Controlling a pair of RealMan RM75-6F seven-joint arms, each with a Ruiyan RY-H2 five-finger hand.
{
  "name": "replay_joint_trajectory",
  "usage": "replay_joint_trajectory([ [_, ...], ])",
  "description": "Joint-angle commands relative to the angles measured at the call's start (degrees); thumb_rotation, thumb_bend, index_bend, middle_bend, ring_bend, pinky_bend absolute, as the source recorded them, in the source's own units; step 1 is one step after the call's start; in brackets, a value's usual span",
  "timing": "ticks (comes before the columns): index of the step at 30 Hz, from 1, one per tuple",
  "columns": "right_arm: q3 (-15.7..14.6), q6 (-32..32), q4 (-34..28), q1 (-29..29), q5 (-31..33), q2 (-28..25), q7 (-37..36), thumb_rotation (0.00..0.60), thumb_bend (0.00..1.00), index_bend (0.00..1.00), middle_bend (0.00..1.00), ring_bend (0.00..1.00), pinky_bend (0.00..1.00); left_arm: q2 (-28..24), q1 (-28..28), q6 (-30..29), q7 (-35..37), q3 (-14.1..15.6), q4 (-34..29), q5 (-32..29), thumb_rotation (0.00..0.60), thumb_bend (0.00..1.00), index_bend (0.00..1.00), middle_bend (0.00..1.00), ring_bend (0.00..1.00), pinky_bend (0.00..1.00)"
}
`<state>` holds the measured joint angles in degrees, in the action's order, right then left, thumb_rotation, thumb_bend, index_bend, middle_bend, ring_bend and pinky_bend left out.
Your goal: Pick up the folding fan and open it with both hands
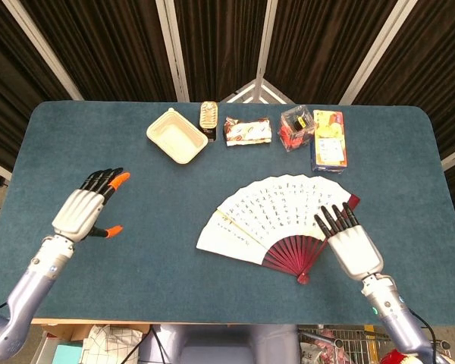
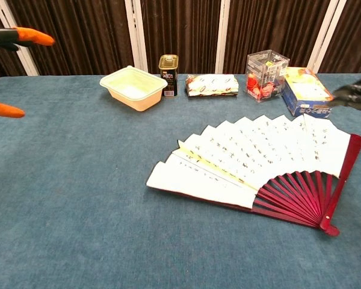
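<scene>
The folding fan (image 1: 277, 211) lies spread open and flat on the blue table (image 1: 136, 250), white leaf with writing, dark red ribs meeting at a pivot near the front; it also shows in the chest view (image 2: 259, 153). My right hand (image 1: 353, 246) hovers just right of the ribs with its fingers extended, holding nothing; only its dark fingertips (image 2: 356, 96) show at the chest view's right edge. My left hand (image 1: 83, 212) is far to the left, fingers spread and empty; its orange fingertips (image 2: 30, 37) show at the chest view's top left.
Along the table's far side stand a cream plastic tray (image 1: 177, 136), a small can (image 1: 208, 116), a snack packet (image 1: 247, 130), a clear box of small items (image 1: 296, 127) and a blue and yellow carton (image 1: 329, 139).
</scene>
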<state>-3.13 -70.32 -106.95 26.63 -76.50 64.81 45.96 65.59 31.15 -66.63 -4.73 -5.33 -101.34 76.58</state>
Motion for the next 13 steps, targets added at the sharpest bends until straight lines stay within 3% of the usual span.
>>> replay_joint_trajectory([
  [1, -0.8, -0.4, 0.2, -1.0, -0.4, -0.9, 0.1, 0.600, 0.19, 0.00, 0.00, 0.00, 0.00, -2.2, -2.2, -2.2, 0.5, 1.5, -1.4, 2.0, 0.600, 0.03, 0.02, 0.00, 0.00, 0.00],
  [7, -1.2, -4.8, 0.6, -4.8, -0.5, -1.4, -3.8, 0.600, 0.19, 0.00, 0.00, 0.00, 0.00, -6.0, -7.6, -8.4, 0.2, 4.6, -4.0, 5.3, 0.600, 0.03, 0.01, 0.00, 0.00, 0.00],
  [13, -2.1, -15.2, 3.0, -12.0, -6.0, -0.2, -16.1, 0.600, 0.19, 0.00, 0.00, 0.00, 0.00, -6.7, -16.8, -18.9, 0.6, 9.8, -3.3, 10.3, 0.600, 0.02, 0.00, 0.00, 0.00, 0.00],
])
